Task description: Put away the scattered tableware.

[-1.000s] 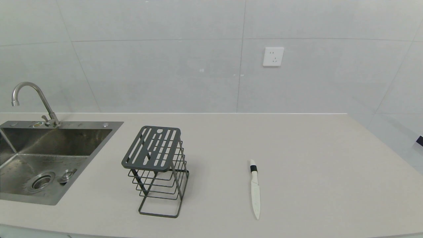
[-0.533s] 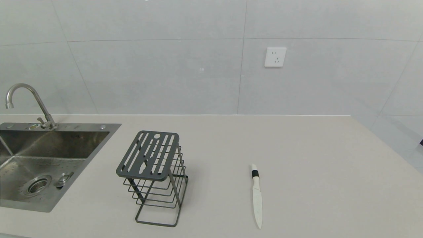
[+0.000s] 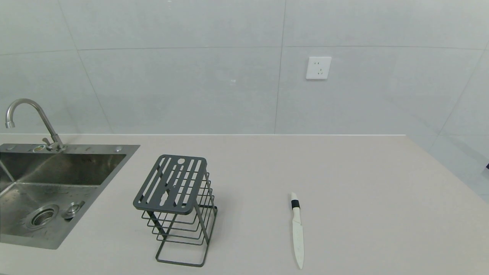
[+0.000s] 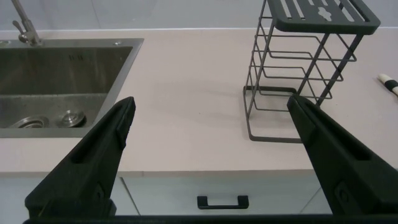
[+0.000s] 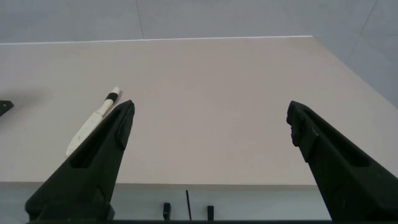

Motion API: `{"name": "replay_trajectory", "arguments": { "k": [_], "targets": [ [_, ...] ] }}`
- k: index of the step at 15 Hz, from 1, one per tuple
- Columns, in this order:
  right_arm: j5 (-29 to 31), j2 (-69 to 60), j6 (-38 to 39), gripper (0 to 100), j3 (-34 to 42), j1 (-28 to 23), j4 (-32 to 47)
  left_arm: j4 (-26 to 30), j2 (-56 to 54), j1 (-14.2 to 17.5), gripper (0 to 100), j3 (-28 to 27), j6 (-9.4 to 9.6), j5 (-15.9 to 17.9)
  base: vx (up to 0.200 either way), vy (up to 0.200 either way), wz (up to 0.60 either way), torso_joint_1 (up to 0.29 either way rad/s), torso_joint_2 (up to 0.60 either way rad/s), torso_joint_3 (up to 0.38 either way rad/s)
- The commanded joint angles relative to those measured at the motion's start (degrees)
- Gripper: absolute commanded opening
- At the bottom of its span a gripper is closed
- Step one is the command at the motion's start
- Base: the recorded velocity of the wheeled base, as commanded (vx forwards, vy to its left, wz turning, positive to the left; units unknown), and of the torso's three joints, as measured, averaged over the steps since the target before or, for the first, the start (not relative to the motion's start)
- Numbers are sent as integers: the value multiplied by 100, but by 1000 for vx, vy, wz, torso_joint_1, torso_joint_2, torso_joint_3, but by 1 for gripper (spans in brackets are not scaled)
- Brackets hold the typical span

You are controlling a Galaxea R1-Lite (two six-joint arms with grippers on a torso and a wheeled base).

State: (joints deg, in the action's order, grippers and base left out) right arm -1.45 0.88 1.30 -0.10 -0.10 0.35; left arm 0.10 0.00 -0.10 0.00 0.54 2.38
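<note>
The left gripper [image 4: 210, 106] and right gripper [image 5: 210, 107] hang well above the level of the counter [image 3: 363, 183], jaws spread wide and holding nothing, probably readied for the knife [image 3: 297, 229] lying flat near its front edge, right of the empty slotted rack [image 3: 174, 208] beside the sink [image 3: 114, 147].

No legible text, labels or numbers.

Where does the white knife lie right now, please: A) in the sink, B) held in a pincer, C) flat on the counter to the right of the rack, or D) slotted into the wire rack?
C: the knife lies flat on the counter, apart from the rack and on its right.
</note>
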Motion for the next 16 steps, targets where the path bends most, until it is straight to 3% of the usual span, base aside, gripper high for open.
{"name": "replay_trajectory", "arguments": {
  "k": [1,11,13,14,15,16],
  "targets": [
    [-4,9,1,100,1,1,0,-1,9,1,100,0,8,8,0,0,0,144,-359,-193],
    [-31,9,19,100,1,1,-44,-10,9,1,100,0,-10,35,0,0,0,22,-53,-28],
    [-145,35,397,100,-271,-34,-879,-10,9,1,100,0,-10,35,0,0,0,0,0,0],
    [-145,35,397,100,-271,-34,-879,-10,9,1,100,0,-10,35,0,0,0,0,0,0],
    [-1015,431,494,100,-904,-78,-1029,-10,9,1,100,0,-1,44,0,0,0,0,0,0],
    [-1419,466,476,100,-896,-69,-721,-10,9,1,100,0,-1,44,0,0,0,0,0,0]
  ]
}}
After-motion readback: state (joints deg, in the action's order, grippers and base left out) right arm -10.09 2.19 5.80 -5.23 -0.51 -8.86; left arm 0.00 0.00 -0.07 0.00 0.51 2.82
